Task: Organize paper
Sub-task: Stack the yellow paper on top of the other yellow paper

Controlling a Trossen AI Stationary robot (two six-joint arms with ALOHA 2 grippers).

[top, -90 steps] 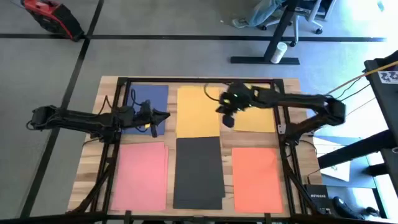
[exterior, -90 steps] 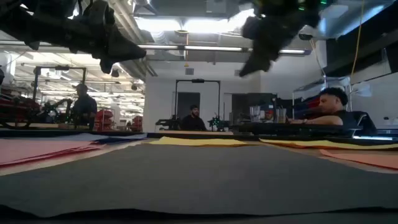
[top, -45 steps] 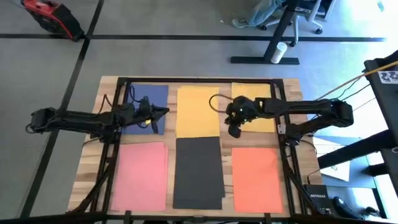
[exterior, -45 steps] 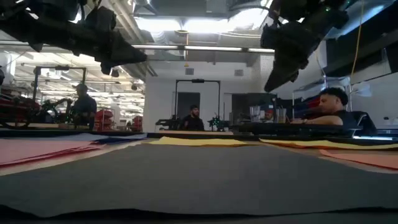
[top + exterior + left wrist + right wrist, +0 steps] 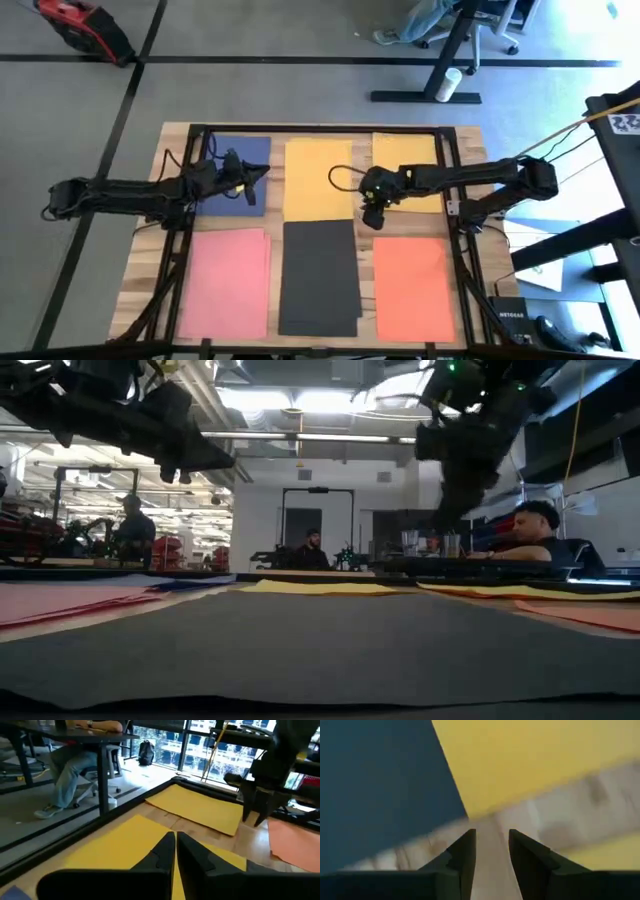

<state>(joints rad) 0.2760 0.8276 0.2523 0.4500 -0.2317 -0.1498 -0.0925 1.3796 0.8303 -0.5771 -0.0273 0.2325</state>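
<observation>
Already 6 sorted piles of paper lie on the counter; left pincer closed empty, right pincer slightly parted, empty.

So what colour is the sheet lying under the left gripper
Dark blue. The paper under the left gripper shows best in the high view.

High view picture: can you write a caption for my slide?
Six paper stacks on the table; right gripper points down between them, left gripper hovers over blue paper.
</observation>
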